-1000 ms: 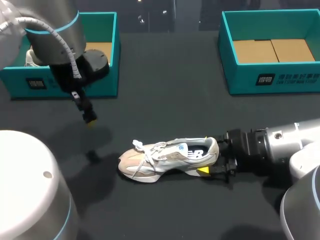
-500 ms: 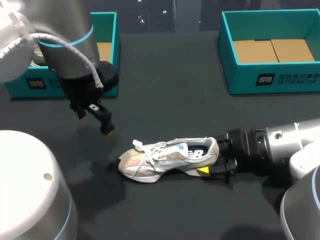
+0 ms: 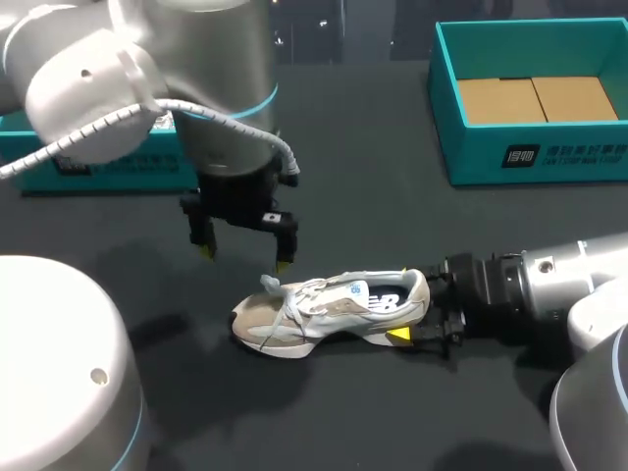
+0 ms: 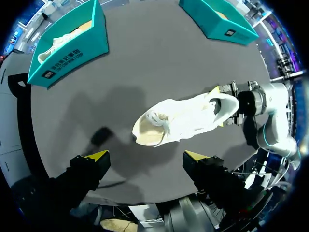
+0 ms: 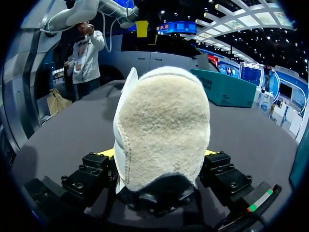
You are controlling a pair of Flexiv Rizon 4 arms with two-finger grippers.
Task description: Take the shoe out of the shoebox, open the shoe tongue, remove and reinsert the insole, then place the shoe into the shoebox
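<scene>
While the right gripper [image 3: 420, 316] clamped the shoe [image 3: 329, 309] at its stiff three-o'clock heel [image 3: 417, 292], the left gripper [image 3: 244, 257] hovered wide open; the soft tongue [image 3: 339, 287] looked easiest to pinch.

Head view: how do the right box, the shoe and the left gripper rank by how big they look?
Largest: right box, even cut off at the edge.
Then: shoe.
Smallest: left gripper, though it sits nearer the camera, which enlarges it.
</scene>
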